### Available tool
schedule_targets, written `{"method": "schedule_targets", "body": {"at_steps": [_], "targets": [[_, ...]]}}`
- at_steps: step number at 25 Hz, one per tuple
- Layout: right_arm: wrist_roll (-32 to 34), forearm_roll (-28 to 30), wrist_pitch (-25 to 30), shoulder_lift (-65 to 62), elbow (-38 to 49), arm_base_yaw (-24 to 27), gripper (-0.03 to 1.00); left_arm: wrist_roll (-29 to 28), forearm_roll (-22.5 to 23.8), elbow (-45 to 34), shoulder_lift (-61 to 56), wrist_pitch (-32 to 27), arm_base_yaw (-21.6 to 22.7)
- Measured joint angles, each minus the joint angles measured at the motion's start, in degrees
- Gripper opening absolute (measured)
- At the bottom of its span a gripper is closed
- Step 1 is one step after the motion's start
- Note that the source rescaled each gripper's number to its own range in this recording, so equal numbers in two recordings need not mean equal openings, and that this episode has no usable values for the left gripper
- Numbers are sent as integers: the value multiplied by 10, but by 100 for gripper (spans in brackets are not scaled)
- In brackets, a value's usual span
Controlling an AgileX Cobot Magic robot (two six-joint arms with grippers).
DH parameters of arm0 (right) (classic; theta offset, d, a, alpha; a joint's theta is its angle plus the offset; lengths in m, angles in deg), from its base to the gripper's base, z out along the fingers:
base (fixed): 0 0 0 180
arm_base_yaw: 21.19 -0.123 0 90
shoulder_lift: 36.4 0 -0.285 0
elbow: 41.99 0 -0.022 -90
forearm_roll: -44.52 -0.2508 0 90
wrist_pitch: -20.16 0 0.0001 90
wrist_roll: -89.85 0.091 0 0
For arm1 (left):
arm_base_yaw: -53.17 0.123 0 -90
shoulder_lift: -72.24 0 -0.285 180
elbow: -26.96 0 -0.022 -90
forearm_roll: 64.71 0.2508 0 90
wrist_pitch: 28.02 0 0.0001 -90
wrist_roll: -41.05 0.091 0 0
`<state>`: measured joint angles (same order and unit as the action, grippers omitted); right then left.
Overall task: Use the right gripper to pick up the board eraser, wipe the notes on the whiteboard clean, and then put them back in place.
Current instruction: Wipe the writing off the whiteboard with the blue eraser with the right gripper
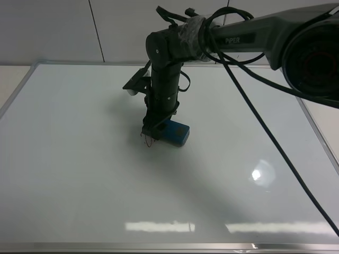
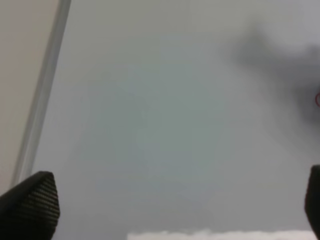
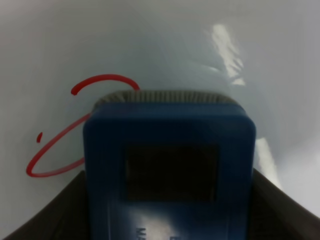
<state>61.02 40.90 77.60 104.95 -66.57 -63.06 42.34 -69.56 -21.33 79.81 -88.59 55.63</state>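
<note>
High cam first: the black two-fingered right gripper (image 1: pixel 155 128) is seen down on the large glossy white whiteboard (image 1: pixel 79 169), a bit left of the middle, clamped on the small teal-blue rectangular board eraser (image 1: pixel 178 133); the eraser's long axis is laid roughly left-to-right; a faint bit of the red scribbled notes (image 1: pixel 148 141) is caught peeking out at its left, nearer end, so a leftward, slightly nearer stroke is probably called for; plenty of bare board is left all round, with the thin silver frame (image 1: pixel 106 246) well apart.

Left wrist: the black left gripper (image 2: pixel 172 207) is shown spread wide, nothing held.

Right wrist: red loops are seen uncovered off the eraser's front corner, partly tucked under it.
</note>
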Motion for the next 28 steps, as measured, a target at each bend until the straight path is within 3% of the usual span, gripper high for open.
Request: {"method": "schedule_targets", "body": {"at_steps": [6,16,21,28], "targets": [[4,4,-3,0,0,-19,1,0,0,0,0,0,0],[3,-19,-4,14,-29,-114,1,0,0,0,0,0,0],[3,-35,-3,16,-41,-127,1,0,0,0,0,0,0],[3,-9,7,19,-43,-116,1,0,0,0,0,0,0]]}}
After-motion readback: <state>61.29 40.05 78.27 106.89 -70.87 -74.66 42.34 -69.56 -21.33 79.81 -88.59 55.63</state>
